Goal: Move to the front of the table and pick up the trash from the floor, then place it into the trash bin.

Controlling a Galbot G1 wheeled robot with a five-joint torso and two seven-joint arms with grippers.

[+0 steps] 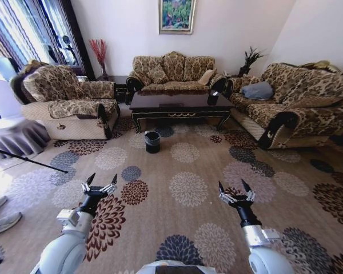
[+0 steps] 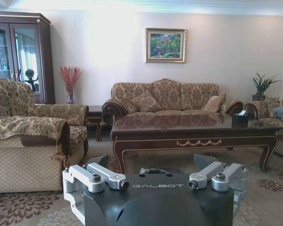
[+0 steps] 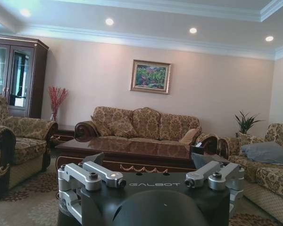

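The long dark glossy table (image 1: 180, 104) stands far ahead in the middle of the room, between the sofas. It also appears in the left wrist view (image 2: 193, 134) and the right wrist view (image 3: 132, 149). The small round black trash bin (image 1: 152, 141) stands on the carpet just before the table's left front leg. The trash is out of view. My left gripper (image 1: 100, 183) hangs open and empty over the carpet at the near left. My right gripper (image 1: 235, 191) is open and empty at the near right. Both stay well short of the bin.
A patterned armchair (image 1: 68, 100) stands to the left, one sofa (image 1: 174, 71) behind the table and another sofa (image 1: 297, 97) to the right. A small black box (image 1: 212, 98) sits on the table's right end. A cloth-covered round table (image 1: 14, 134) and a thin dark pole (image 1: 28, 161) are at far left. Flowered carpet stretches between me and the table.
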